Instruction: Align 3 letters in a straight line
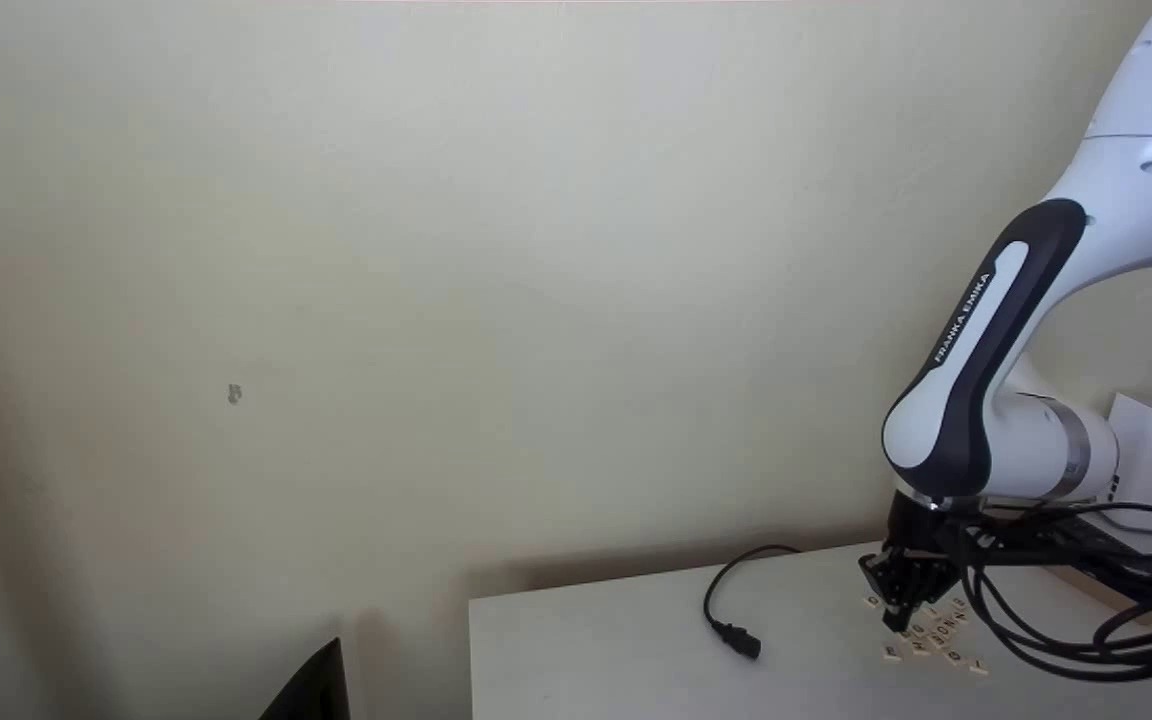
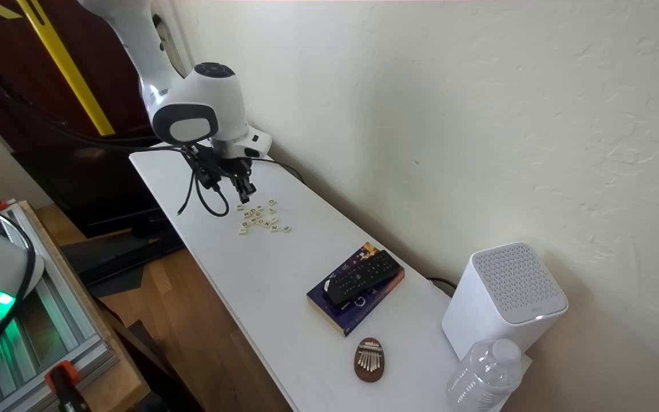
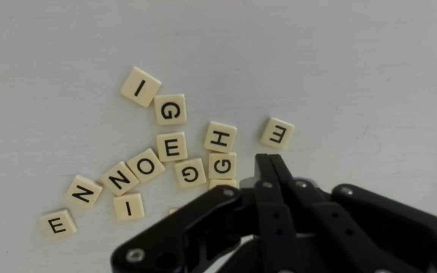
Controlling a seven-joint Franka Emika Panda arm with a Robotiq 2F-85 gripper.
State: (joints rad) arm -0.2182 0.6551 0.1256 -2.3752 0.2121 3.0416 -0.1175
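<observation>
The letters are small pale-tan tiles, loosely scattered on the white table in both exterior views (image 1: 939, 634) (image 2: 266, 224). In the wrist view an H tile (image 3: 220, 137), a G tile (image 3: 222, 166) and a mostly hidden tile (image 3: 223, 183) form a touching column. An E tile (image 3: 277, 132) lies apart at their right. An O tile (image 3: 146, 165), N tile (image 3: 120, 178) and N tile (image 3: 84, 192) make a slanting row. My gripper (image 3: 268, 154) is shut and empty, its tips just below the lone E in the picture. It also shows in both exterior views (image 1: 896, 622) (image 2: 245, 199).
A black cable with a plug (image 1: 739, 640) lies on the table near the wall. A book (image 2: 338, 326) with a remote (image 2: 364, 277) on it, a small thumb piano (image 2: 369, 369), a white box (image 2: 478, 309) and a clear bottle (image 2: 487, 377) stand farther along. Cables hang beside the gripper.
</observation>
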